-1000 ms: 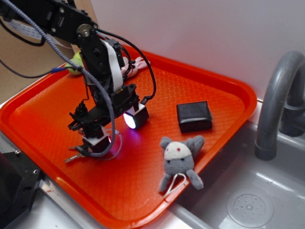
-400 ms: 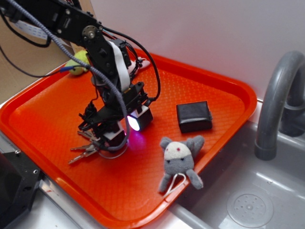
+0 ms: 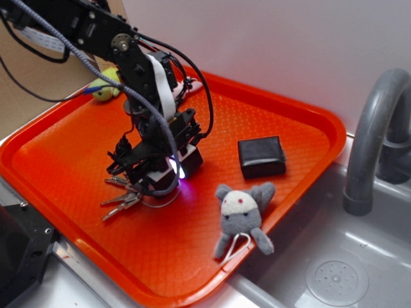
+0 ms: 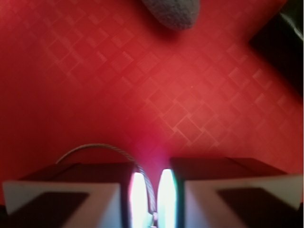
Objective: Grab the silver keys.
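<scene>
The silver keys (image 3: 122, 196) lie fanned on the orange tray (image 3: 58, 160), left of my gripper (image 3: 162, 181). Their thin wire ring (image 3: 164, 201) loops under the fingers. In the wrist view the wire ring (image 4: 102, 148) arcs over the left finger and runs down between the two lit pads (image 4: 138, 190). My gripper (image 4: 148, 192) is shut on that ring, with only a narrow gap left between the pads. The key blades are out of the wrist view.
A grey plush toy (image 3: 242, 215) lies near the tray's right front edge, its tip (image 4: 173, 12) showing in the wrist view. A black box (image 3: 261, 156) sits behind it. A yellow-green ball (image 3: 106, 83) rests at the tray's back left. A grey faucet (image 3: 372, 128) and sink (image 3: 334, 273) are at right.
The fingers, spread apart a second ago, have closed on the wire ring. The gripper has shifted right, and the keys have been drawn right with it.
</scene>
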Robot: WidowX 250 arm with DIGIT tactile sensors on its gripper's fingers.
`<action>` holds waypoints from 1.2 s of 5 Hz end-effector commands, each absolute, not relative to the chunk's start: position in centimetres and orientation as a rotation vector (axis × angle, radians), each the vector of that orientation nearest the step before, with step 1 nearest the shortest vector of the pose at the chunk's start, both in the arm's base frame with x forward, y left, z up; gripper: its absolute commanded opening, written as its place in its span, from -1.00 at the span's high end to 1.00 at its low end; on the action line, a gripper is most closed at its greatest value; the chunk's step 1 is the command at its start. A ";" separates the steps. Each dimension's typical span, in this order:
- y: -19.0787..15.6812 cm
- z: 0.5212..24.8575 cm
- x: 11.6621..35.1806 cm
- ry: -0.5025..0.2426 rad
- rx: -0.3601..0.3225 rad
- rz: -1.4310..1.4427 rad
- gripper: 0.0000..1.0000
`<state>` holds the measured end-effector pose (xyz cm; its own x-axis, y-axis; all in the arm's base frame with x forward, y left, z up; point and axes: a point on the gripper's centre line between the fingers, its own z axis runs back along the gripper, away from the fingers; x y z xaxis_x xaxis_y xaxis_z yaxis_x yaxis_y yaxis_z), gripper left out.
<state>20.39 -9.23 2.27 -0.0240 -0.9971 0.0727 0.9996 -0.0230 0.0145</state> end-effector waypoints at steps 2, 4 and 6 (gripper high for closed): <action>-8.2 7.9 17.6 -0.160 0.034 -1.569 1.00; -6.1 14.7 16.8 -0.244 0.133 -1.450 1.00; -4.7 12.0 18.2 -0.149 0.068 -1.282 -1.00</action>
<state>19.38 -3.89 11.39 0.2728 -0.9602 0.0601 0.9554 0.2777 0.0999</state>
